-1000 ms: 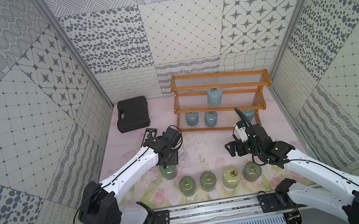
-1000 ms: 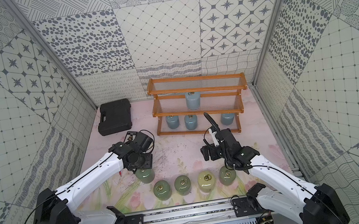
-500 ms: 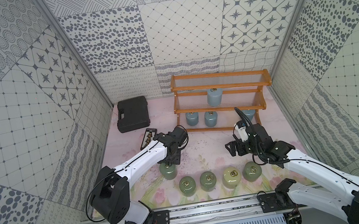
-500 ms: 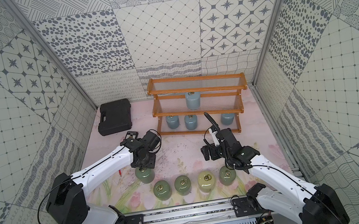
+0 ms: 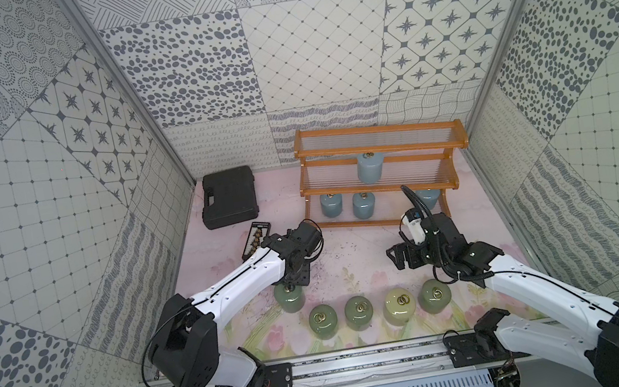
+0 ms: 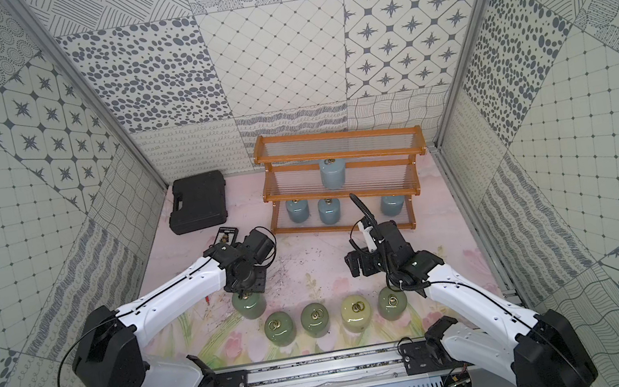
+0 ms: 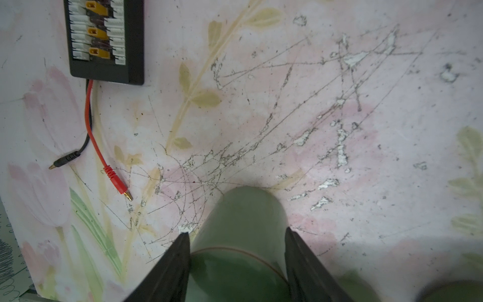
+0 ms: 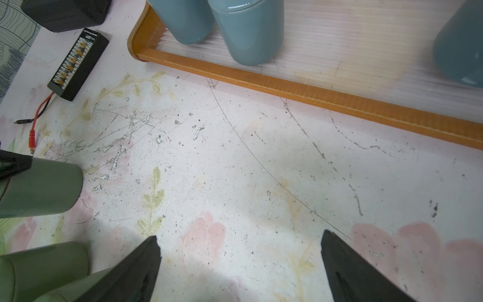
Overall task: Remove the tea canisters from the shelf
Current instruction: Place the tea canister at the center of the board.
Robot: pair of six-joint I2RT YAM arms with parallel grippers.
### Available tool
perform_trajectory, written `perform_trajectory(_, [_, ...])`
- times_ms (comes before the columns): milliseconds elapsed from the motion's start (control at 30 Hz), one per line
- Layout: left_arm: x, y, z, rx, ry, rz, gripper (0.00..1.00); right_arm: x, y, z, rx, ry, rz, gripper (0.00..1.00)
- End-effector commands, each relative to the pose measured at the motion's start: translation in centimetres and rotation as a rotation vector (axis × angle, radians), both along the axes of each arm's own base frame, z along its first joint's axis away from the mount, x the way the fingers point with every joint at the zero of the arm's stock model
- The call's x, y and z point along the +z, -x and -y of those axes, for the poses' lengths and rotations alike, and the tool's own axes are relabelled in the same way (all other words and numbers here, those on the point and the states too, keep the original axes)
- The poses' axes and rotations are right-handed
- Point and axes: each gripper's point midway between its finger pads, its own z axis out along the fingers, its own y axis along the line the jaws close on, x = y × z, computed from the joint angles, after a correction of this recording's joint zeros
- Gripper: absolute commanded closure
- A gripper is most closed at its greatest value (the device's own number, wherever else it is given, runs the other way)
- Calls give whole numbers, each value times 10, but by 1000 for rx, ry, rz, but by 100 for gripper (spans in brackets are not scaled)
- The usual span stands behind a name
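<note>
1. The shelf [image 5: 378,134] stands at the back of the surface [image 5: 354,250], close to the rear wall.
2. Four pale blue canisters are on it. One [image 5: 370,166] is on the middle tier, and the lowest tier carries a left one [image 5: 331,204], a middle one [image 5: 363,205] and a right one [image 5: 426,197].
3. The left fingers [image 7: 167,269] are clenched on a sage green canister [image 7: 240,235]. In the left wrist view, each finger lies against one side of it.
4. This canister stands upright on the surface, well apart from the shelf.
5. Just beside it, nearer to the front edge, there is a row: a green canister [image 5: 323,320], a second green canister [image 5: 361,312], a cream canister [image 5: 400,305] and a third green canister [image 5: 435,295].
6. The right fingers [image 8: 136,269] are spread wide and grasp nothing. They hang over bare surface between the row and the shelf.
7. A black case [image 5: 230,196] lies in the back left corner.
8. A small connector board [image 5: 256,241] with red and black leads [image 7: 88,117] lies near the left arm.
</note>
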Motion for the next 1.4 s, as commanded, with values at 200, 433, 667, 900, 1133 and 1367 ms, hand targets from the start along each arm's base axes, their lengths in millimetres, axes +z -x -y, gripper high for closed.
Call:
perform_trajectory(200, [-13, 61, -27, 120, -60, -217, 38, -2, -3, -2, 19, -13, 18, 0])
perform_trajectory(433, [-13, 78, -41, 170, -68, -209, 37, -4, -5, -6, 33, -25, 12, 0])
perform_trajectory(667, [-15, 91, -44, 183, -71, -225, 37, -6, -6, -10, 46, -31, 2, 0])
perform_trajectory(900, [-18, 98, -42, 195, -81, -241, 34, -5, -7, -10, 50, -29, 5, 0])
perform_trajectory(1133, [-20, 108, -40, 213, -72, -241, 34, -6, -8, -11, 55, -29, 4, 0])
perform_trajectory(1367, [-19, 112, -35, 224, -31, -222, 34, -6, -8, -9, 54, -30, 4, 0])
